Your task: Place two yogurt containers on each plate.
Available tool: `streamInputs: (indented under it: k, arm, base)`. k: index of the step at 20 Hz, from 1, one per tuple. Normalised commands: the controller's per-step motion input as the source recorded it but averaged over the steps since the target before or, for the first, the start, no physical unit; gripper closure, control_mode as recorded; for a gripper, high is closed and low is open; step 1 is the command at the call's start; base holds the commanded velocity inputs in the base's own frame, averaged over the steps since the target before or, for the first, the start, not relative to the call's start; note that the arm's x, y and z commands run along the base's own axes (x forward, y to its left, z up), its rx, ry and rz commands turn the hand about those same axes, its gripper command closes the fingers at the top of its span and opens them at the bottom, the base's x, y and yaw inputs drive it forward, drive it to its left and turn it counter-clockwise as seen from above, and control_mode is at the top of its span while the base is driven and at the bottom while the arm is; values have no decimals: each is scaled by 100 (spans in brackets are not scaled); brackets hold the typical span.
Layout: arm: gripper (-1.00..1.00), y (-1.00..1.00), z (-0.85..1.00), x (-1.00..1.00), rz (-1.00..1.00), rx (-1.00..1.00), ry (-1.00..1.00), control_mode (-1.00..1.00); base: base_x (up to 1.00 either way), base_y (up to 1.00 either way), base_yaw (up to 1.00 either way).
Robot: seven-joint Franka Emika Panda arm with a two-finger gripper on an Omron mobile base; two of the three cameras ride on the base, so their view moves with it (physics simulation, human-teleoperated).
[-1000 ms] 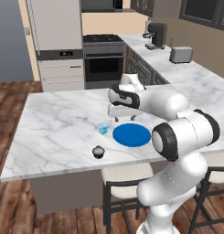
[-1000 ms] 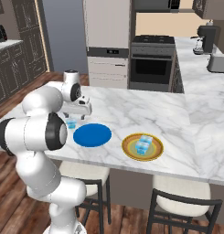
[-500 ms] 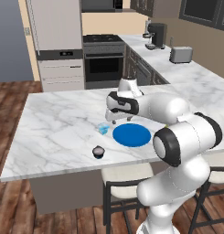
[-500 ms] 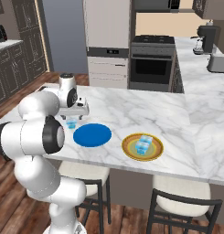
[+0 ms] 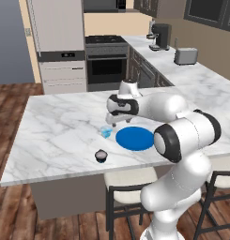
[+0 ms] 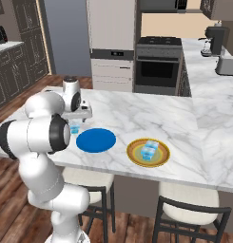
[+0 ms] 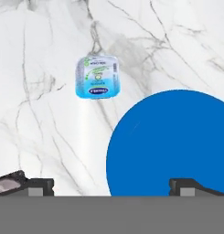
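Observation:
One pale blue yogurt container point(image 5: 106, 132) point(image 6: 74, 128) point(image 7: 98, 77) stands on the marble just left of the bare blue plate point(image 5: 134, 138) point(image 6: 95, 140) point(image 7: 173, 141). My gripper point(image 5: 111, 121) point(image 7: 111, 187) hangs open above the counter, over the gap between that cup and the plate, holding nothing. A squat dark yogurt container point(image 5: 101, 156) point(image 7: 7, 183) sits nearer the counter's front edge. Two pale blue containers point(image 6: 149, 149) rest on the yellow-rimmed plate point(image 6: 131, 153), right of the blue one.
The marble island point(image 5: 55, 126) runs on into a side counter with a toaster point(image 5: 185, 56) and a coffee machine point(image 5: 160, 35). An oven point(image 5: 107, 65) stands beyond. Stools point(image 6: 189, 213) are tucked under the near edge.
The hand has shifted left and lower, from above the blue plate's far edge toward the lone pale blue cup. The jaws have stayed open; the cups and plates have not moved.

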Motion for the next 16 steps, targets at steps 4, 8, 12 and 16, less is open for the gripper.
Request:
streamInputs:
  k: [4,8,12,16]
  arm:
    - [-100,7,-11,38,6,0,1,-100]
    - [-100,8,-18,32,2,0,1,-100]
    - [-100,16,-20,10,0,0,4,-100]
    - [-100,26,-32,9,0,0,3,-100]
  base:
    - [0,0,0]
    - [0,0,0]
    - [0,0,0]
    - [0,0,0]
